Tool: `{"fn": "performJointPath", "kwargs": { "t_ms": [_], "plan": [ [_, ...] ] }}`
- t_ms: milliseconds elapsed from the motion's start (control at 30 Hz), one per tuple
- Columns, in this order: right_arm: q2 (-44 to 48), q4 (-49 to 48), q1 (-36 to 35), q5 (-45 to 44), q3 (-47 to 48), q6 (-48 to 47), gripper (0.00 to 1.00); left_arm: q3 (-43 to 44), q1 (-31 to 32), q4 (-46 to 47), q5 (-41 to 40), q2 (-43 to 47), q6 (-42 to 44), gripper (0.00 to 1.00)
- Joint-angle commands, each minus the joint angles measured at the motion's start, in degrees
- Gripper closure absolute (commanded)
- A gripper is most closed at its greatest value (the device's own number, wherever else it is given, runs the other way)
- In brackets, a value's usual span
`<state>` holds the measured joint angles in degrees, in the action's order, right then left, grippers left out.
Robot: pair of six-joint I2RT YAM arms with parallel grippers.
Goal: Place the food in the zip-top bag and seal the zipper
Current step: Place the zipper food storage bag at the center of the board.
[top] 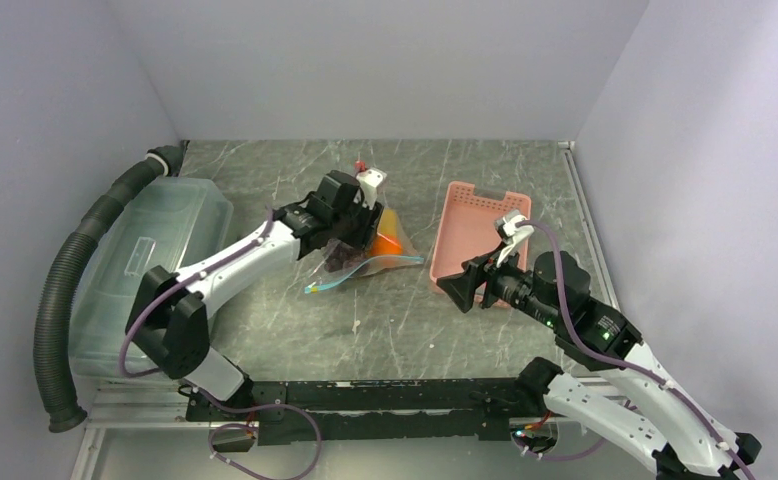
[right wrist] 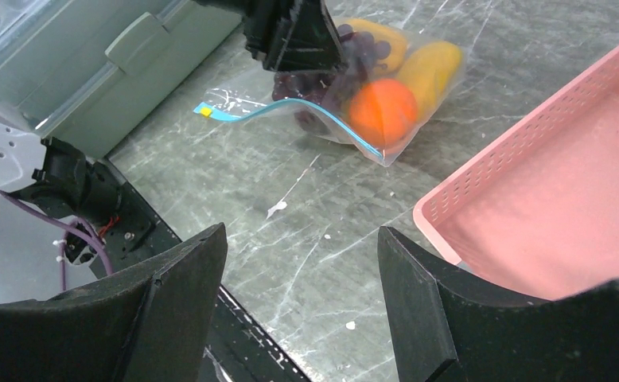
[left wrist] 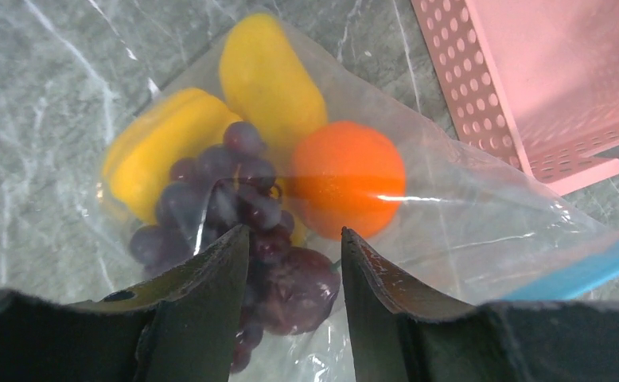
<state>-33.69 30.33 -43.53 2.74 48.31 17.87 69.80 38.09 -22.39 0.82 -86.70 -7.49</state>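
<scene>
The clear zip-top bag (left wrist: 465,231) lies on the table with the food inside: two yellow pieces (left wrist: 270,76), a purple grape bunch (left wrist: 227,187) and an orange ball (left wrist: 348,179). My left gripper (left wrist: 294,235) hangs over the bag, jaws apart either side of the grapes, with a gap showing at the right finger. The teal zipper (right wrist: 290,103) arcs up off the table along the bag's mouth (top: 340,281). In front of the pink basket, my right gripper (right wrist: 302,231) stands open over bare table with nothing between its fingers (top: 462,290).
The pink perforated basket (top: 470,230) sits right of the bag, with nothing showing in it. A large translucent lidded bin (top: 145,270) and a black ribbed hose (top: 65,280) line the left side. A black rail (top: 365,395) runs along the near edge.
</scene>
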Motion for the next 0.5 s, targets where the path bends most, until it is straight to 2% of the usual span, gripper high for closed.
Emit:
{"fn": "performJointPath", "kwargs": {
  "t_ms": [0, 233, 467],
  "plan": [
    [0.9, -1.4, 0.0, -1.2, -0.2, 0.9, 0.27, -0.6, 0.4, 4.4, 2.3, -2.9, -0.7, 0.50],
    [1.4, -1.6, 0.0, -1.2, -1.2, 0.6, 0.27, -8.0, 2.3, 6.5, 1.7, 0.4, -4.3, 0.52],
    [-0.3, -2.3, 0.0, -0.1, -1.2, 0.5, 0.27, -14.5, 7.6, 7.1, -0.7, 4.0, -7.7, 0.54]
  ]
}}
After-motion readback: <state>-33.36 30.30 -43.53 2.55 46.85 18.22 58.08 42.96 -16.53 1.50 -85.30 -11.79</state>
